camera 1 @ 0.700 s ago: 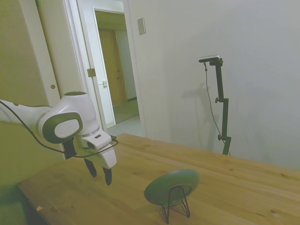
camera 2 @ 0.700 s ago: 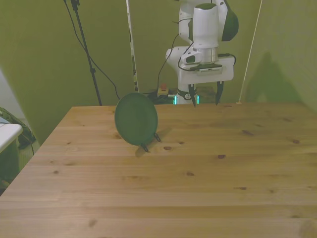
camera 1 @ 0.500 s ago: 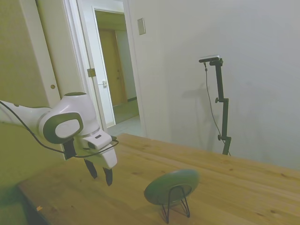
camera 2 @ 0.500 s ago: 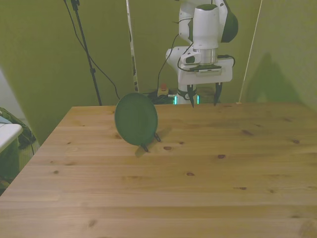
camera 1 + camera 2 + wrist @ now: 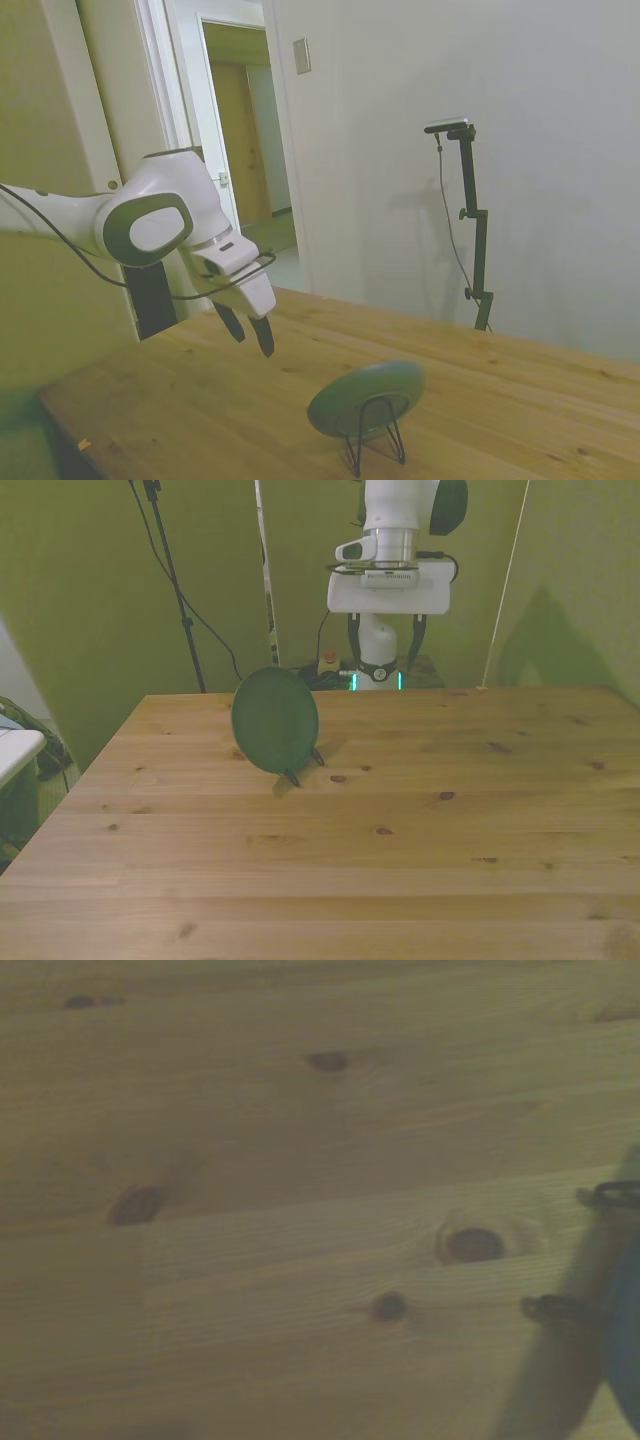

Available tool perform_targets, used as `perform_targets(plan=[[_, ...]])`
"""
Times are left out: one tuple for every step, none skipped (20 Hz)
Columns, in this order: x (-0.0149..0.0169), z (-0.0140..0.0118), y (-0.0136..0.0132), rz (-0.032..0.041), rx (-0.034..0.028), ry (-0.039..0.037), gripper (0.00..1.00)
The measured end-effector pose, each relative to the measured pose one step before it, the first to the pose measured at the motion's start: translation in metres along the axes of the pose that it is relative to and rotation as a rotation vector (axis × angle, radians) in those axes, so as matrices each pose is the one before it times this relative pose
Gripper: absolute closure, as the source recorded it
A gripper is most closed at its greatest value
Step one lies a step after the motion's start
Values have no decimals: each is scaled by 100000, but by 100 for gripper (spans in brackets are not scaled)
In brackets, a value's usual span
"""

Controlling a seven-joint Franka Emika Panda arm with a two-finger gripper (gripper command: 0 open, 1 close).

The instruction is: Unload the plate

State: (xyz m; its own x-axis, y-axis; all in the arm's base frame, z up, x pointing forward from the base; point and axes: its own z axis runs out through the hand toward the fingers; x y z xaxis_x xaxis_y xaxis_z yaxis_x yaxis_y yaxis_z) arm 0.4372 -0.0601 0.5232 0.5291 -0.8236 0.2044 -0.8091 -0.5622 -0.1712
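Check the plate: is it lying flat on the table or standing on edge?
Standing on edge. The plate leans in the wire stand, its face toward the front camera.

I see the dark grey-green plate (image 5: 275,720) standing near-upright in its wire stand (image 5: 372,432), at ten o'clock of the table's centre.

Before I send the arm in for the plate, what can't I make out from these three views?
- Small round dark grey-green plate: the wrist view cuts it at the frame edge, leaving a blurred sliver.
- Thin black wire stand: the front view hides all but its feet behind the plate.
- How the plate's rim seats in the stand: too small in the side view.
- Gripper: absent from the wrist view; its fingers stand apart in the front view.
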Motion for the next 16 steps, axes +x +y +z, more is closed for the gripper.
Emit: perform_targets(plan=[[567, -732, 100, 1705, -542, 736, 0], [673, -747, 217, 1833, -636, 584, 0], [787, -745, 363, 1723, -1128, 687, 0], [822, -673, 444, 2023, -1031, 634, 0], [896, -603, 546, 2038, -822, 304, 0], [944, -539, 581, 2000, -891, 241, 0], [950, -496, 561, 1720, -1055, 431, 0], [933, -328, 558, 1597, -1195, 245, 0], [911, -141, 505, 1659, -1276, -43, 0], [884, -52, 396, 1527, -807, -3, 0], [866, 93, 369, 1492, -1018, -144, 0], [932, 137, 339, 1478, -843, 167, 0], [919, 247, 329, 1419, -824, 66, 0], [875, 258, 298, 1521, -677, -107, 0], [823, 319, 287, 1439, -803, -295, 0], [746, 333, 257, 1262, -716, -343, 0]])
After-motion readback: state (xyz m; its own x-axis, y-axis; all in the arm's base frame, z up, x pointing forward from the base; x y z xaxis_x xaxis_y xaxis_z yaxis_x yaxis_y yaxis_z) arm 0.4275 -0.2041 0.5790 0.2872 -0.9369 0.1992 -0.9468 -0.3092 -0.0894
